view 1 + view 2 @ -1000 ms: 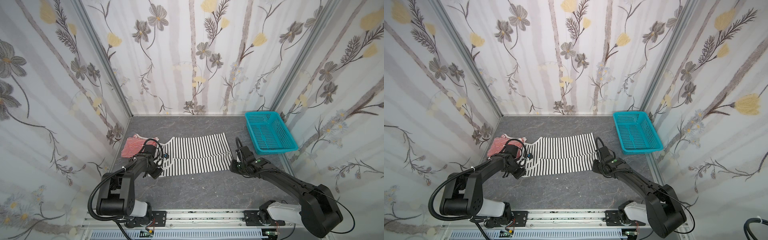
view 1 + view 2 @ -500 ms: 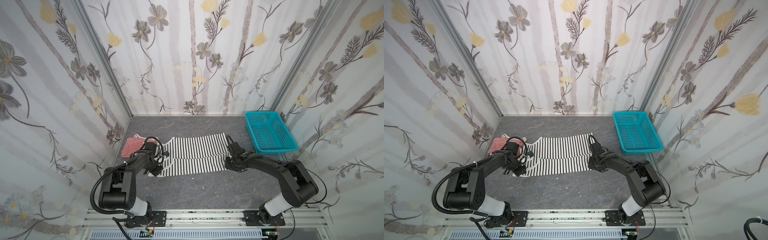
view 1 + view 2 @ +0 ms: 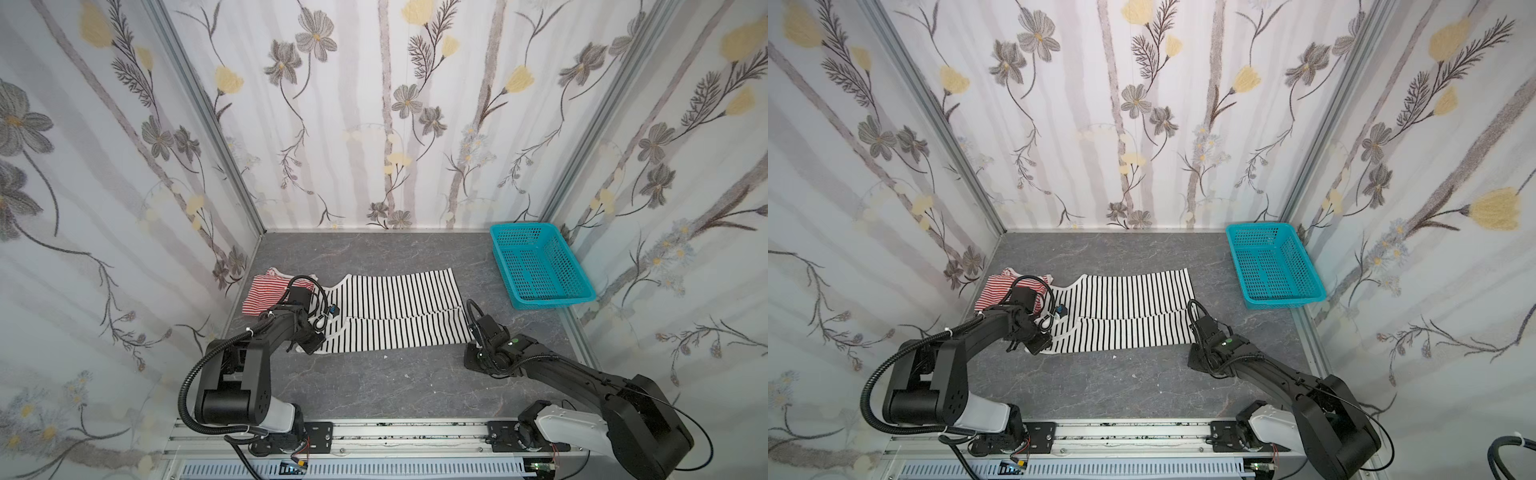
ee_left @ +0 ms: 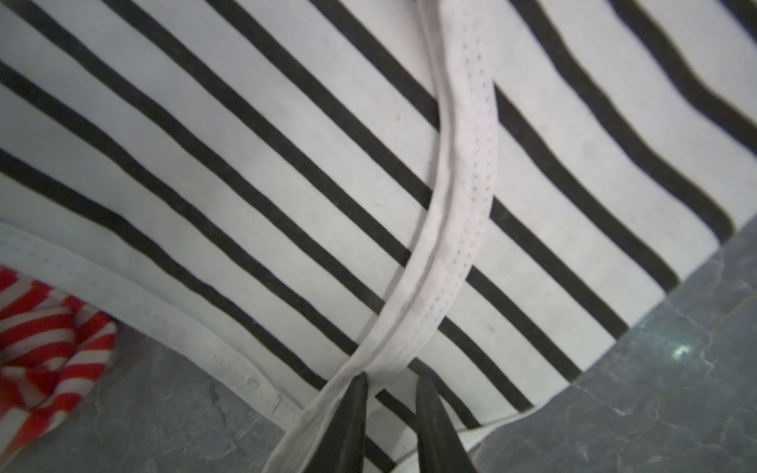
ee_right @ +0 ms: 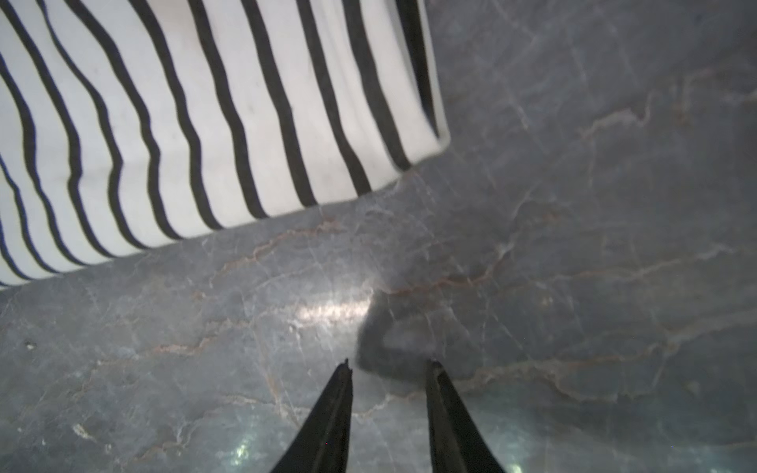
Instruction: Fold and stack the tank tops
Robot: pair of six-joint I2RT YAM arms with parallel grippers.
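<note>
Black-and-white tank top, narrow-striped knit, flat

A grey marbled tabletop is carrying three things. The black-and-white tank top is lying flat across the middle, with a lengthwise fold running along its near side. The red-and-white tank top is sitting crumpled at nine o'clock, just beside the black-striped one and possibly touching it, though the join is hidden in both top views. A teal basket is standing at two o'clock, well apart from both.
</note>
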